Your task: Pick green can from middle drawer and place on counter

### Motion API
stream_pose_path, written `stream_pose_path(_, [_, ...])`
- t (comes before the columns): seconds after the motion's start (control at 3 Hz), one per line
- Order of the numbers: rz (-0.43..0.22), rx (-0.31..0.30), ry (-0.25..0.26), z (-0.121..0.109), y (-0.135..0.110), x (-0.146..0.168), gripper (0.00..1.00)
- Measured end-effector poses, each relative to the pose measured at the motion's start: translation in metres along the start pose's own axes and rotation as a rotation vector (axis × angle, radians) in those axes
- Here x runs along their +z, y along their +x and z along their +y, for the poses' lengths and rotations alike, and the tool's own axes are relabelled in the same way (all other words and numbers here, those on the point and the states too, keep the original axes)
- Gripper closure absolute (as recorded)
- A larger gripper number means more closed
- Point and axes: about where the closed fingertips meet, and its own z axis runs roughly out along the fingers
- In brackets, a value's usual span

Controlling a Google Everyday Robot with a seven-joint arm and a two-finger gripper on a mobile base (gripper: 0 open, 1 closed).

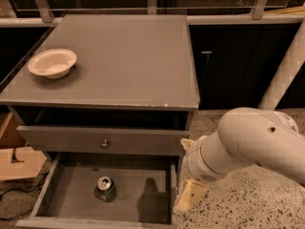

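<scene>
The green can (106, 189) stands upright on the floor of the open middle drawer (143, 194), left of the drawer's centre, its silver top facing up. The counter (124, 56) is the flat grey top of the cabinet above it. My gripper (188, 197) hangs from the thick white arm (248, 142) just outside the drawer's right wall, to the right of the can and apart from it. It casts a shadow on the drawer floor.
A white bowl (52, 63) sits on the counter's left side. A closed drawer front with a small knob (104, 143) lies above the open drawer. Cardboard pieces (14, 161) lie at the left. Speckled floor (248, 204) is on the right, with dark cabinets behind.
</scene>
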Motion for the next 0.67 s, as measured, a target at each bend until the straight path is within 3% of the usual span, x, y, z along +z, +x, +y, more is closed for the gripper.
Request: stream_pose_path(0.67, [-0.077, -0.036, -0.105, 0.025, 0.013, 0.091, 0.0])
